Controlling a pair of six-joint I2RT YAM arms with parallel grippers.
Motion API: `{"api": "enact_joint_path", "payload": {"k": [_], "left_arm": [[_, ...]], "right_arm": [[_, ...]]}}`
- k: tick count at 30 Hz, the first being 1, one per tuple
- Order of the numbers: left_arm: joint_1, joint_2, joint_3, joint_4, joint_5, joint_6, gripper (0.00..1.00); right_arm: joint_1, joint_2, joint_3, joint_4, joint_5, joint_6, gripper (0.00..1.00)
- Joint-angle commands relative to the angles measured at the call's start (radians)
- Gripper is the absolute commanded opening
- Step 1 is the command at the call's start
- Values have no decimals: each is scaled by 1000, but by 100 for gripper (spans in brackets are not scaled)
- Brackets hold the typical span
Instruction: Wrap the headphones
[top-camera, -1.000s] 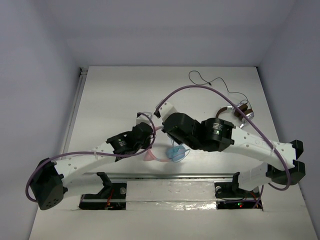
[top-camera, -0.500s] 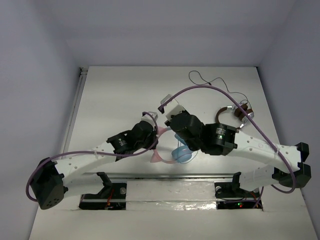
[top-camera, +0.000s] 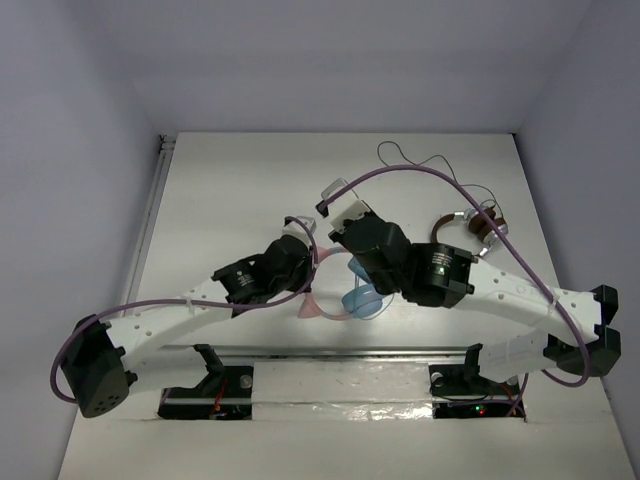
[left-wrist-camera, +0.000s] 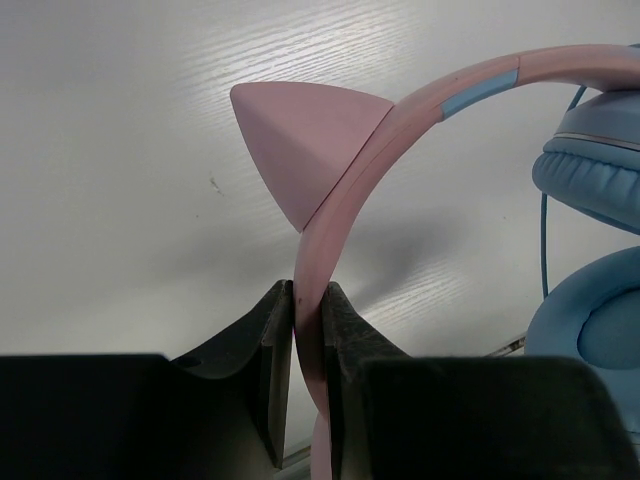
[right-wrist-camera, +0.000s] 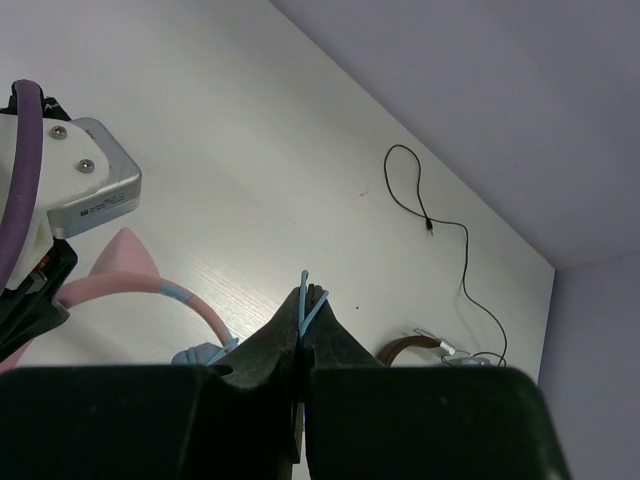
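With the left hand (left-wrist-camera: 308, 330) clamped on the pink headband (left-wrist-camera: 420, 95) of the headphones (top-camera: 360, 298), ear cups (left-wrist-camera: 590, 180) just to its right, and the right hand (right-wrist-camera: 303, 325) pinching the thin blue cable (right-wrist-camera: 303, 295), wrapping looks under way, since the cable already runs around the ear cups.

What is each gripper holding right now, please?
Left gripper: closed on the headband.
Right gripper: closed on the cable.

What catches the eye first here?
The pink cat-ear headband of the headphones at table centre, pinched between the left fingers. Next to it, the right fingers pinch the thin blue cable. Brown headphones lie far right.
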Motion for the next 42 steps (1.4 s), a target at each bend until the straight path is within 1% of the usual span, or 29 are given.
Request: {"api": "enact_joint_path", "payload": {"k": [1,3,7,11,14,18,22,25,27,28,29,32,33,34,36,37,38,39,41,42], "left_arm": [[-4,-35,57,-21,-41,8,0],[-4,-24,71,-28,-41,17,0],[-4,-2,97,-55,-74,29,0],[-4,-7,108,-44,-48,43,0],[-4,-8,119,-53,-67,43,0],[-4,-16,129,-64,-65,38,0],[-4,-16,140,-68,-65,41,0],[-4,-28,145,-61,-55,41,0],[-4,-45,143,-48,-59,28,0],[-4,-54,143,-42,-70,22,0],[-4,-71,139,-18,-64,17,0],[-4,-96,125,28,-12,-2,0],[-4,-108,119,47,-7,-6,0],[-4,-114,116,53,-13,-12,0],[-4,-131,108,76,-13,-14,0],[-4,-133,109,86,11,-9,0],[-4,-131,109,93,21,-6,0],[-4,-130,112,100,31,-3,0],[-4,-119,112,102,59,5,0],[-4,-110,112,93,65,9,0]], "right_arm": [[-9,-41,59,77,22,-17,0],[-9,-49,58,86,8,-15,0],[-9,-46,94,97,26,-20,0],[-9,-61,50,246,81,-99,0],[-9,-65,61,274,42,-96,0],[-9,-52,71,304,29,-107,0],[-9,-57,105,296,-40,-58,0],[-9,-72,101,319,-60,-41,0],[-9,-57,130,244,-99,4,0],[-9,-54,142,217,-156,56,0],[-9,-54,144,206,-169,72,0],[-9,-83,90,225,-190,118,0],[-9,-94,84,212,-215,140,0],[-9,-104,87,200,-283,188,0],[-9,-149,79,205,-349,215,0],[-9,-160,72,210,-382,261,0],[-9,-170,78,212,-420,266,0],[-9,-172,82,219,-422,267,0],[-9,-167,85,241,-373,230,0],[-9,-160,82,282,-353,192,0]]}}
